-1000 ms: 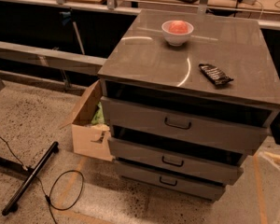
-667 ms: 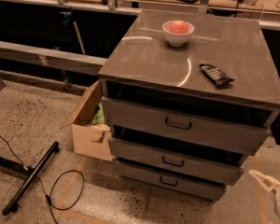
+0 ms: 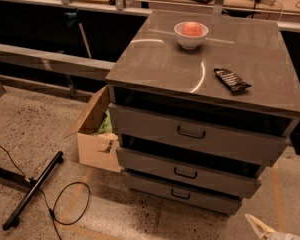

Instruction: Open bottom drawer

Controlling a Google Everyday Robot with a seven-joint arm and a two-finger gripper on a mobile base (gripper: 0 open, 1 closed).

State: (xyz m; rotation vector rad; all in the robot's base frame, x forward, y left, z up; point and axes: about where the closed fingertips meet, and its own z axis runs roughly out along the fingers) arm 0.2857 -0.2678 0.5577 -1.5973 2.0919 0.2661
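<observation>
A grey metal cabinet point(image 3: 205, 69) holds three stacked drawers. The bottom drawer point(image 3: 155, 186) has the slimmest front and a small black loop handle point(image 3: 180, 194) at its centre. It stands out slightly, with a dark gap above it. The gripper point(image 3: 264, 227) shows only as a pale tip at the bottom right corner, on the floor side, to the right of and below the bottom drawer's front and apart from it.
A white bowl point(image 3: 191, 34) holding something red and a dark snack bar point(image 3: 231, 79) lie on the cabinet top. An open cardboard box point(image 3: 96, 134) stands against the cabinet's left side. A black stand leg point(image 3: 32, 191) and a looped cable point(image 3: 70, 204) lie on the floor at left.
The gripper's pale tip has moved lower and a little to the left in the bottom right corner. The drawers have not moved.
</observation>
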